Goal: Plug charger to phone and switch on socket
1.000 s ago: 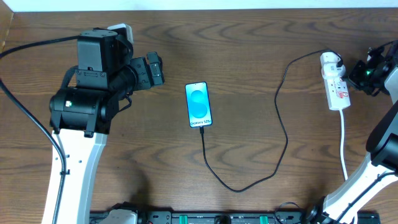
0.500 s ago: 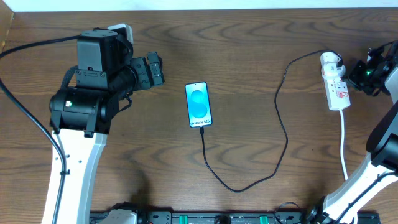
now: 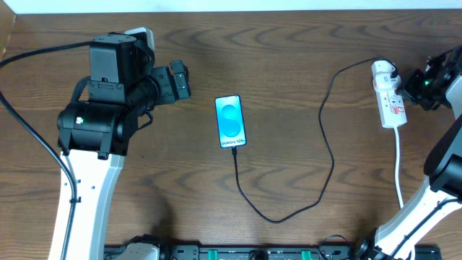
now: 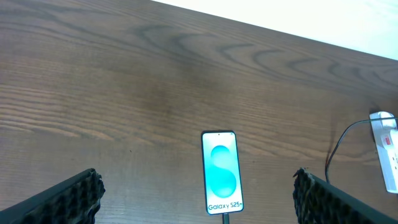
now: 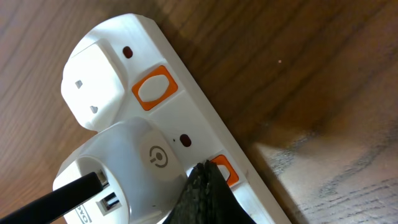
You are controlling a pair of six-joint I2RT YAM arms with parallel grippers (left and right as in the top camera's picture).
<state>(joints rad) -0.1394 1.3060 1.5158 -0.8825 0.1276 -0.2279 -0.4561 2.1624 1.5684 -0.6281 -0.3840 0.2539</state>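
Observation:
The phone [image 3: 231, 121] lies mid-table with its cyan screen lit; it also shows in the left wrist view [image 4: 221, 172]. The black charger cable [image 3: 321, 155] runs from the phone's bottom edge in a loop to its white plug head [image 3: 385, 72], which sits in the white socket strip [image 3: 390, 102]. My right gripper [image 3: 416, 83] is shut, its fingertips [image 5: 205, 174] pressing on the strip's orange switch [image 5: 222, 169] beside the plug head [image 5: 134, 165]. My left gripper [image 3: 179, 79] is open and empty, left of the phone, its fingers wide apart [image 4: 199, 205].
A second orange switch [image 5: 153, 88] and a white adapter [image 5: 93, 81] sit further along the strip. The strip's thick white cord [image 3: 399, 170] runs toward the front edge. The table's far edge is close behind the strip.

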